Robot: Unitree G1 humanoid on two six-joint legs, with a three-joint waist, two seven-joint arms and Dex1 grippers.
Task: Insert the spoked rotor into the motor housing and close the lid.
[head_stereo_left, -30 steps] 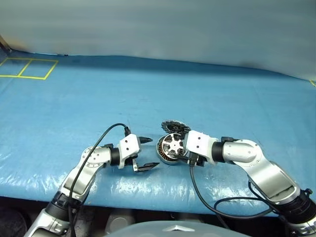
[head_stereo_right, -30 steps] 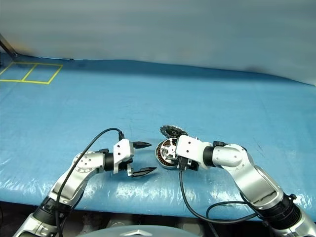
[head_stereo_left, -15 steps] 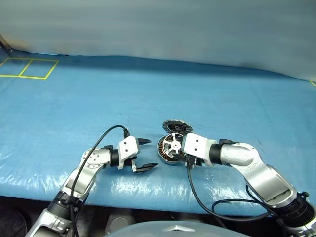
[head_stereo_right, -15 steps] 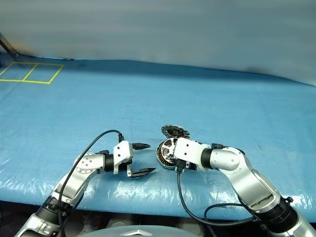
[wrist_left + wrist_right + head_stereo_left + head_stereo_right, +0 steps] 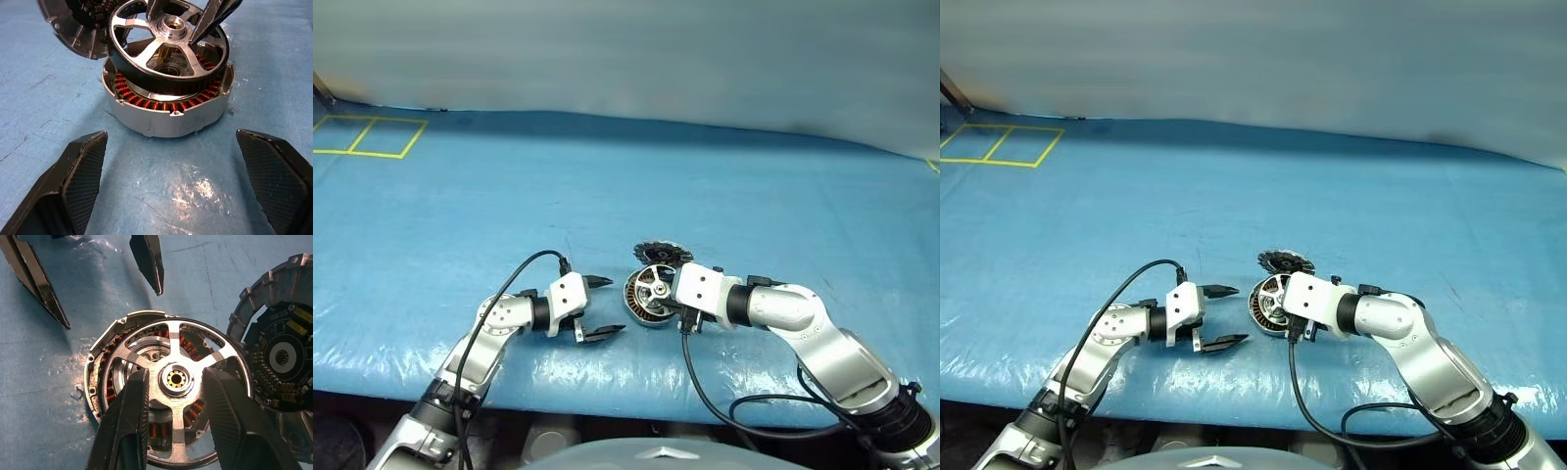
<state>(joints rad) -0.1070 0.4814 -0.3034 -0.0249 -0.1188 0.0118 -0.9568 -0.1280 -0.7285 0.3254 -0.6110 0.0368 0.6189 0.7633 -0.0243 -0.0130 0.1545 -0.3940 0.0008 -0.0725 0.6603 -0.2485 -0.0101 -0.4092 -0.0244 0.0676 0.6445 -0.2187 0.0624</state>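
Observation:
The motor housing (image 5: 166, 120), a squat silver puck with copper windings, lies on the blue mat. The spoked rotor (image 5: 177, 350), black-rimmed with silver spokes, rests tilted on top of it, not seated flat. My right gripper (image 5: 176, 377) reaches through the spoke gaps and is shut on the rotor's silver hub, one finger (image 5: 127, 421) on each side. The lid (image 5: 279, 357) leans against the housing's far side, its dark inner face showing. My left gripper (image 5: 612, 305) stands wide open just left of the housing, pointing at it and touching nothing.
Everything sits on a blue mat (image 5: 754, 206) near its front edge. Yellow tape squares (image 5: 362, 135) mark the far left corner. A grey wall runs behind the table. Black cables loop from both wrists over the front edge.
My right gripper's fingers have closed in onto the rotor's hub, and that hand has edged a little towards the housing. The left gripper stays open in place.

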